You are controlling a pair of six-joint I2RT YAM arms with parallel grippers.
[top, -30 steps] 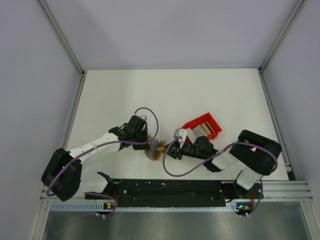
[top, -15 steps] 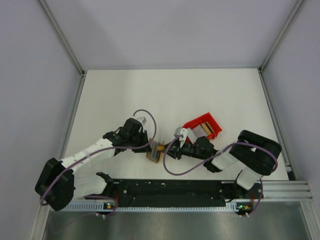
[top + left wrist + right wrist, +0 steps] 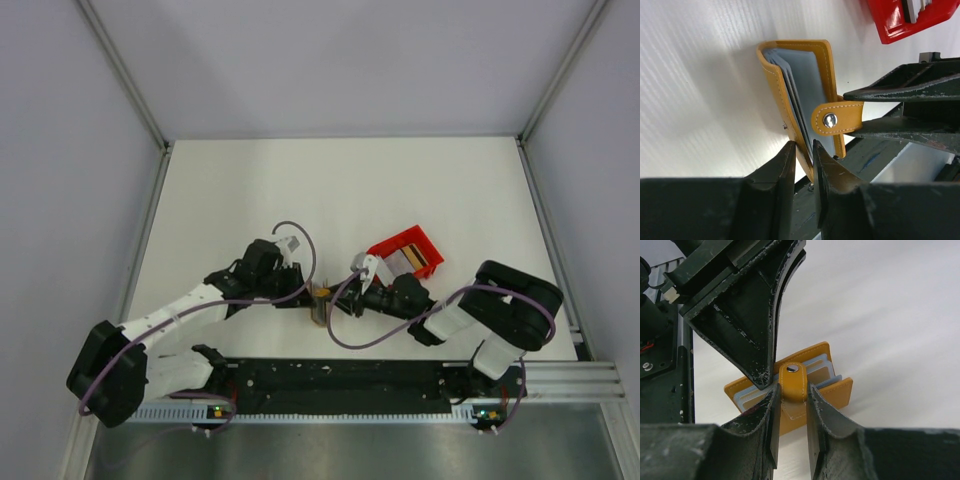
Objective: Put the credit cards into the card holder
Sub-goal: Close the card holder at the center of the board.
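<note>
Right gripper (image 3: 791,405) pinches the strap (image 3: 792,384) of the holder (image 3: 837,390).
Light, floppy leather; its cover edge lies between the left gripper's (image 3: 804,162) narrow jaws, grip unclear. Likely steadier held by a cover than the strap.

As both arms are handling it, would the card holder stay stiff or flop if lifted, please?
Probably floppy: the holder fans open, its sleeves splaying. Its strap looks thin, so pulling there would likely bend it. Being slim, it is probably light.
</note>
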